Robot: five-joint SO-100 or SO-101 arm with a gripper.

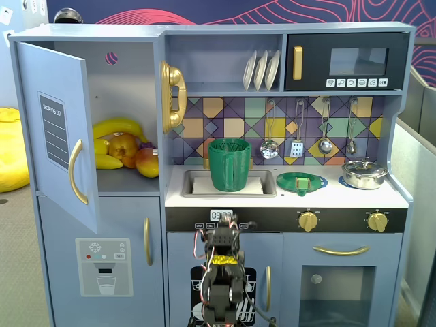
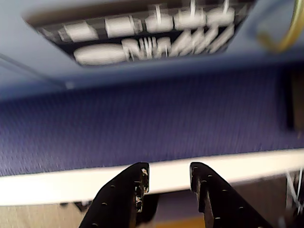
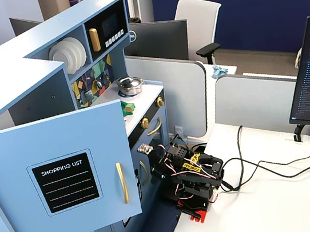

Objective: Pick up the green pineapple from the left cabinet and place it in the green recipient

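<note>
1. Currently I see the left cabinet (image 1: 126, 102) at the upper left of a fixed view, its door (image 1: 58, 129) swung open.
2. Inside lie yellow bananas (image 1: 117, 127) and red-orange fruits (image 1: 136, 157); I cannot make out the green pineapple among them.
3. The green recipient (image 1: 229, 164) stands in the sink (image 1: 262, 185), middle of the frame.
4. The gripper (image 2: 167, 176) sits low at the bottom centre of the wrist view, fingers apart and holding nothing.
</note>
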